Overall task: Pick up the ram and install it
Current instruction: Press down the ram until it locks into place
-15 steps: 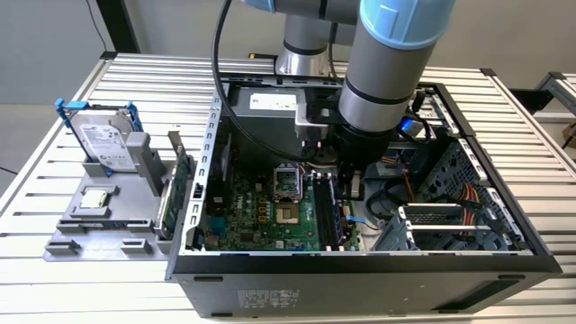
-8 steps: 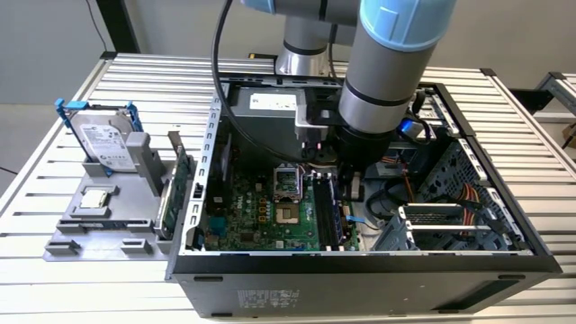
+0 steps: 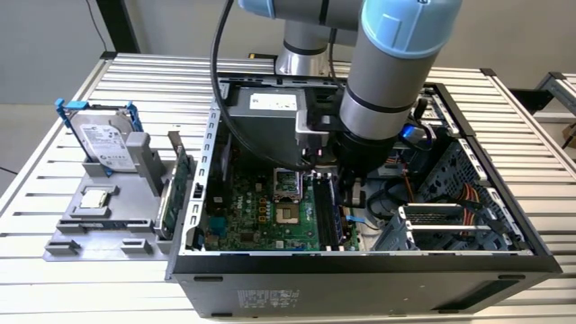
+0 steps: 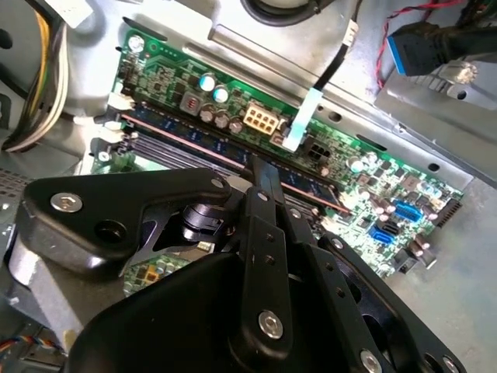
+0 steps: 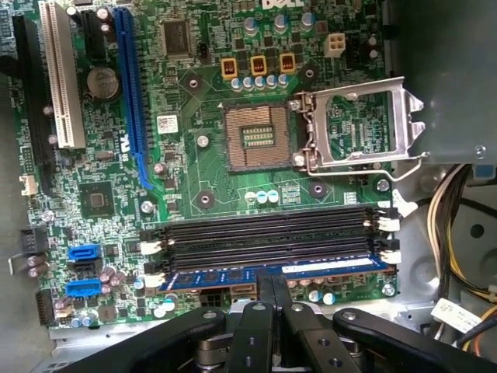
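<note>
The ram [image 5: 233, 277] is a thin blue stick that sits in the memory slot nearest my gripper, along the motherboard's edge. In the second wrist view the ram [image 4: 186, 137] runs along the row of slots. My gripper [image 5: 274, 281] is right over it, black fingers [image 5: 266, 291] drawn together with their tips on the stick's top edge near its middle. The same shows in the second wrist view, where my gripper [image 4: 258, 172] comes down onto the stick. In the exterior view the arm reaches into the open computer case [image 3: 360, 260], with the ram [image 3: 339, 214] just below the wrist.
Three black memory slots [image 5: 264, 229] lie beside the ram. The CPU socket [image 5: 256, 136] has its metal frame [image 5: 361, 124] flipped open. Outside the case, a grey stand [image 3: 99, 223] holds a hard drive [image 3: 104, 138] and a green card [image 3: 180, 179]. Cables [image 3: 468, 202] crowd the exterior view's right.
</note>
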You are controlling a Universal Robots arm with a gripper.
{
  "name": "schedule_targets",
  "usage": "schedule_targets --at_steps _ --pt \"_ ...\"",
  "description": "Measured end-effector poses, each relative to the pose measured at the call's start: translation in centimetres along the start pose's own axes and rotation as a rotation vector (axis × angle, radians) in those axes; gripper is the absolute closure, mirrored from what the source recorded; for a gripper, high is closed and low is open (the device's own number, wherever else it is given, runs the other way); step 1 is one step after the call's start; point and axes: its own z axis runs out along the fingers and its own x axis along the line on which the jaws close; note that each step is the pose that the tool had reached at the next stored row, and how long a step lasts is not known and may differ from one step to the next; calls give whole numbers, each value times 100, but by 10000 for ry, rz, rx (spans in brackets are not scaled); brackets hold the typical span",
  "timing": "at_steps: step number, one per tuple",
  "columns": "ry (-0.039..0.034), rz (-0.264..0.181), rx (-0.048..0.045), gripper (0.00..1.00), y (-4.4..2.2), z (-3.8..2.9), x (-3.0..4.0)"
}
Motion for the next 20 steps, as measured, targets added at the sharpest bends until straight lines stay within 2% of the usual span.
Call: schedule_targets --at_steps 3,13,15,18,20 --pt "-2 0 3 100 0 28 3" --pt "13 -2 77 100 3 195 6" --pt "23 -2 76 100 3 184 3" --pt "-38 0 85 100 2 120 -1" --pt "-12 -2 80 100 1 69 3"
